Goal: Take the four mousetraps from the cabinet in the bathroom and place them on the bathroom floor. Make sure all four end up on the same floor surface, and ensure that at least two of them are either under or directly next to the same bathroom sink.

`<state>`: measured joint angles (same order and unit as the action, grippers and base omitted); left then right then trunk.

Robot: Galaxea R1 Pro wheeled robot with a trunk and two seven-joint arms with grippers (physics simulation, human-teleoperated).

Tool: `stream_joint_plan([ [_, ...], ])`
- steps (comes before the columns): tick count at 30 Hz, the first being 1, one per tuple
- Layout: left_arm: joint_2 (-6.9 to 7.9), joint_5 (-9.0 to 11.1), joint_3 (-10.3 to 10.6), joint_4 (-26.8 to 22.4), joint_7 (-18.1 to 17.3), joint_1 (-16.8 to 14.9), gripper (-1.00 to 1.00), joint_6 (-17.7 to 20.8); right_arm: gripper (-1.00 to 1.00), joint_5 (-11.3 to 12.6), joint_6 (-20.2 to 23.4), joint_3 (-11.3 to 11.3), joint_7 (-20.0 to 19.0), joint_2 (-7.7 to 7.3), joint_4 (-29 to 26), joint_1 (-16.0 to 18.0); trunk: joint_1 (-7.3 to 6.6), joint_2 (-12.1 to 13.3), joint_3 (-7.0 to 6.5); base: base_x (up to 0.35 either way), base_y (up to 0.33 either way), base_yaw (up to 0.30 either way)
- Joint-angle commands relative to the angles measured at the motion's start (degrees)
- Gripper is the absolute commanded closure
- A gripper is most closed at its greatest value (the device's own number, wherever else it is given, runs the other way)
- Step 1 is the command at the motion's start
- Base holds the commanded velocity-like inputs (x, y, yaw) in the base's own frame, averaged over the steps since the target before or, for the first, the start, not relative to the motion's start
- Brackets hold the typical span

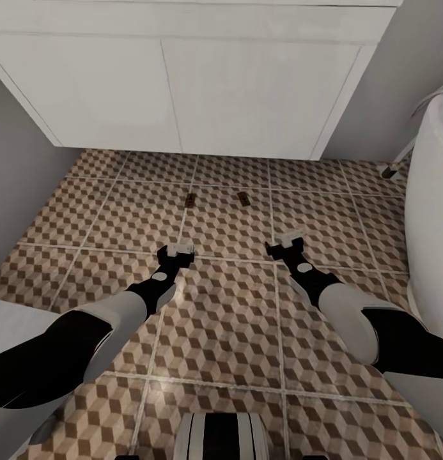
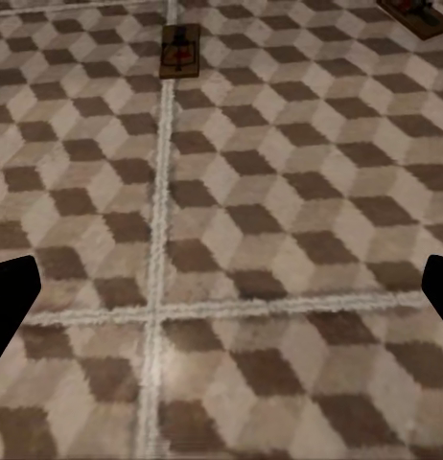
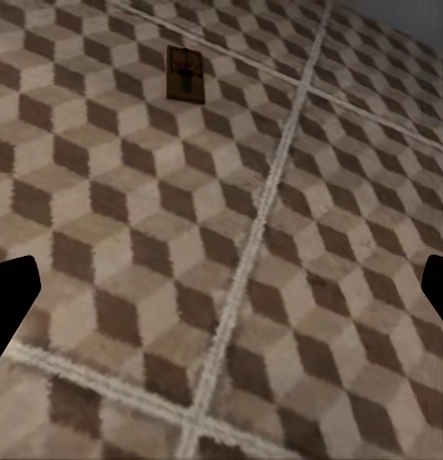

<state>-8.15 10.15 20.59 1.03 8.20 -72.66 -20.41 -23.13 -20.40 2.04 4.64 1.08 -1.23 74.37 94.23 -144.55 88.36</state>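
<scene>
Two mousetraps lie flat on the cube-patterned bathroom floor (image 1: 221, 300), just in front of the white vanity (image 1: 183, 83) that carries the sink. The left mousetrap (image 1: 191, 200) sits on a grout line and the right mousetrap (image 1: 243, 198) about a hand's width beside it. My left gripper (image 1: 181, 245) hovers open and empty short of the left mousetrap (image 2: 180, 50); the other mousetrap (image 2: 413, 14) shows at the frame's corner. My right gripper (image 1: 286, 239) is open and empty too, a little nearer than the mousetrap (image 3: 185, 73) it looks at.
A tall white rounded fixture (image 1: 432, 217) stands close on the right, with a thin leg (image 1: 392, 169) behind it. A grey wall (image 1: 16, 179) closes the left side. The robot's base (image 1: 221, 437) is at the lower edge.
</scene>
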Motion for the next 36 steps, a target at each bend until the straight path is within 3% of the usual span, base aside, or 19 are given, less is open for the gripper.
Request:
stream_joint_plan([
  [1, -0.03, 0.48, 0.5, 0.22, 0.15, 0.12, -1.0, -0.31, -1.0, -0.61, -0.32, 0.22, 0.38, -0.08, 0.09, -0.24, -0.03, 0.0, -0.2, 0.0, 0.0, 0.0],
  [11, -0.02, 0.48, 0.5, 0.97, 0.13, 2.46, -1.0, -0.98, -1.0, -0.55, -3.63, 0.24, 0.35, -0.94, 0.09, -4.05, -0.29, 0.14, -2.41, 0.0, 0.0, 0.0],
  [22, 0.03, 0.48, 0.5, 2.91, 0.13, 4.94, -1.0, -6.59, -1.0, -0.52, -4.59, 0.23, 0.29, -1.88, 0.09, -6.62, -0.57, 0.28, -4.85, 0.0, 0.0, 0.0],
  [36, 0.34, 0.48, 0.5, 3.35, 0.09, 7.9, -1.0, -8.49, -1.0, -0.52, -7.77, 0.2, 0.28, -2.45, 0.11, -9.73, -0.93, 0.47, -7.95, 0.0, 0.0, 0.0],
])
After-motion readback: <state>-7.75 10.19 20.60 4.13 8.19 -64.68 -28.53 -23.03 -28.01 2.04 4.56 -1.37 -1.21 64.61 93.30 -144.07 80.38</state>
